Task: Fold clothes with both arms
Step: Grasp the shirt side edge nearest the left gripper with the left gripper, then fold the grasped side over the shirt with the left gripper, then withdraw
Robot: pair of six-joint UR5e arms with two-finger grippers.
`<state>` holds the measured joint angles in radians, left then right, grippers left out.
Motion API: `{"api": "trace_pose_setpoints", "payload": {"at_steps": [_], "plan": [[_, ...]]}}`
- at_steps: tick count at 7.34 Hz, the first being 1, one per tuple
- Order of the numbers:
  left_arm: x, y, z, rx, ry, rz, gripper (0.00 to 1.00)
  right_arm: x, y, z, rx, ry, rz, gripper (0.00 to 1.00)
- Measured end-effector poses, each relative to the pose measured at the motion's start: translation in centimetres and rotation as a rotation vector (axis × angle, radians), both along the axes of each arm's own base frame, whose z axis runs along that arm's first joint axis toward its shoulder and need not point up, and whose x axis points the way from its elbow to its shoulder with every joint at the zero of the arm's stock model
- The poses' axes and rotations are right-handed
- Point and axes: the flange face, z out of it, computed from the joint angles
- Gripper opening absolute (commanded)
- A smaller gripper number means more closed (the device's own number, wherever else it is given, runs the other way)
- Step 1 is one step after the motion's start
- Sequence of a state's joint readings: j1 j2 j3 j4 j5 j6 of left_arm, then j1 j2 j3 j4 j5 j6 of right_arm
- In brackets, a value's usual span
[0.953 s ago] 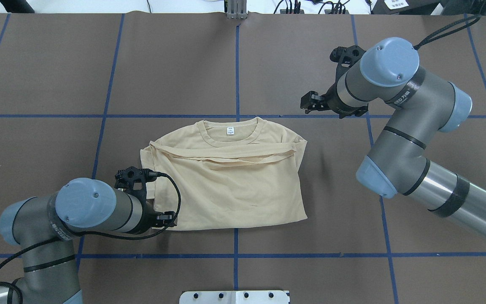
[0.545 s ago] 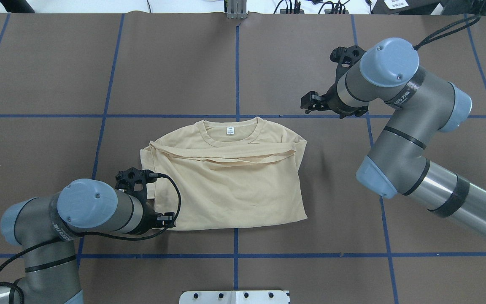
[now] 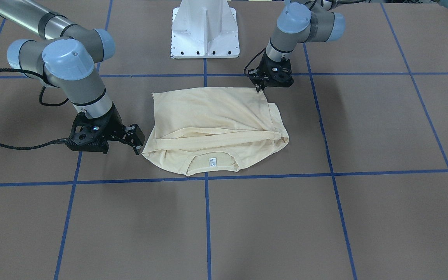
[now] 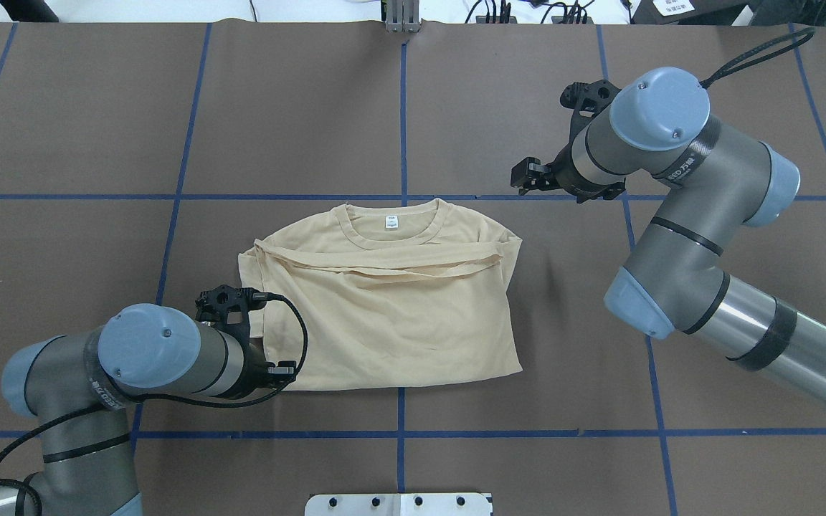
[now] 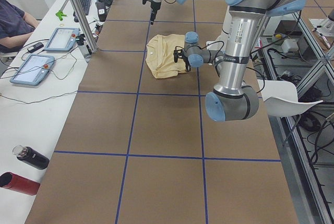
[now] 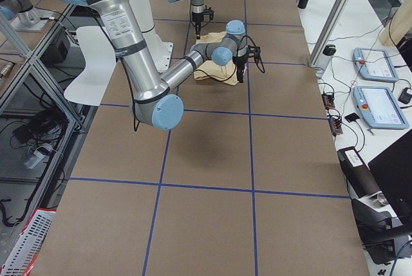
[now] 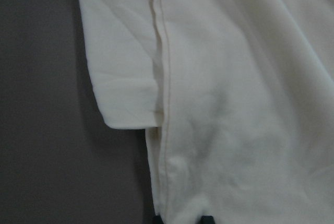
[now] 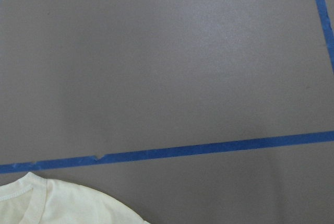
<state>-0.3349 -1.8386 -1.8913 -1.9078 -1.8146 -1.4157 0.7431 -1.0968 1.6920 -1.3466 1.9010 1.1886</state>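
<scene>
The cream shirt [image 4: 399, 315] lies flat on the brown table, sleeves folded in across the chest and its white neck label [image 4: 391, 222] facing up at the far side. My left gripper [image 4: 282, 373] sits at the shirt's near-left hem corner [image 3: 261, 85]. In the left wrist view its fingertips [image 7: 207, 220] stand close together with hem cloth [image 7: 235, 104] between them, so it reads as shut on the shirt. My right gripper [image 4: 522, 177] hangs open, off the cloth just beyond the far-right shoulder [image 3: 137, 140]. Only a curved edge of the shirt [image 8: 52, 203] shows in the right wrist view.
Blue tape lines [image 4: 401, 129] grid the brown table cover. The white pedestal base [image 3: 204, 31] stands at the robot's side of the table. On a side bench are control tablets [image 5: 31, 70], bottles [image 5: 28, 157] and a seated person [image 5: 13, 23].
The left arm has shifted slightly, its gripper staying at the hem corner. The right arm has barely moved. The shirt lies as before.
</scene>
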Motion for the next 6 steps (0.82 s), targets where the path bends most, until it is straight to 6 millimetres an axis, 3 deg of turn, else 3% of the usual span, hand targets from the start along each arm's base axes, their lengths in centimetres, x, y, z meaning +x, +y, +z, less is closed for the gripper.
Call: {"api": "trace_pose_setpoints", "payload": {"at_steps": [3, 4, 6], "plan": [[-1.4, -1.1, 0.2, 0.011, -0.029, -0.011, 0.00, -0.3, 0.1, 0.1, 0.000, 0.001, -0.003, 1.00], [-2.5, -3.0, 0.7, 0.030, -0.055, -0.028, 0.00, -0.4, 0.1, 0.2, 0.000, 0.001, -0.004, 1.00], [-5.6, -8.7, 2.4, 0.090, -0.118, -0.070, 0.00, -0.6, 0.3, 0.2, 0.001, 0.001, -0.007, 1.00]]}}
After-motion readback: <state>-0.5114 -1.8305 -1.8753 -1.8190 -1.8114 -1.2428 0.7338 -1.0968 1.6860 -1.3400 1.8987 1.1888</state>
